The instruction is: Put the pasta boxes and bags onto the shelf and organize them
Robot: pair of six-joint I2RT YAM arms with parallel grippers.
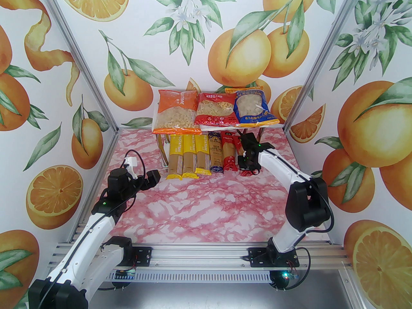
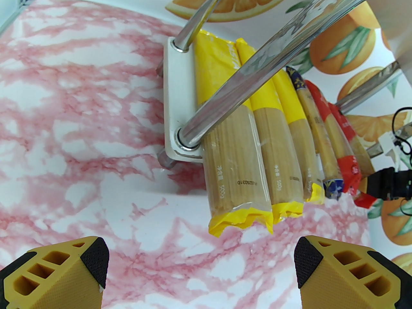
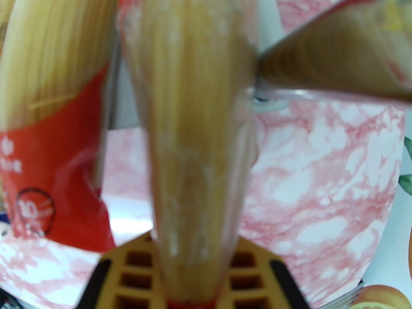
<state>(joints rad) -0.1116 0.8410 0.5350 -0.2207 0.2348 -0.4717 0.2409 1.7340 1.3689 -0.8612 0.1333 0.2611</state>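
Honestly, this looks nearly wrapped up. The shelf (image 2: 170, 92) sits at 12 o'clock on the table (image 1: 206, 211). The three wide bags are up top: orange bag (image 1: 175, 111), red bag (image 1: 216, 109) and blue bag (image 1: 252, 106), side by side. That makes sense to me, since soft, wide stuff gets the open tier where nothing has to slide in under a board.

The long packs lie lengthwise on the lower board, grouped by colour: yellow packs (image 1: 186, 156) at the 9 o'clock end, then the dark blue pack (image 1: 214, 154), then a red pack (image 1: 229, 153). Their near ends stick out past the front edge.

The right gripper (image 3: 196, 269) is clamped on the near end of the last red pack (image 3: 193, 140), at the 3 o'clock end of the row. My guess is it grabs the tail so the pack can go in nose first, with the arm staying out from under the top board. There's a chrome leg (image 3: 322, 72) close at the pack's 3 o'clock, so it's a tight slot. I can't tell whether the pack is resting flat on the board.

The left gripper (image 2: 201, 269) hangs empty over the table with its jaws wide, around 8 o'clock from the shelf. It seems parked to keep clear.
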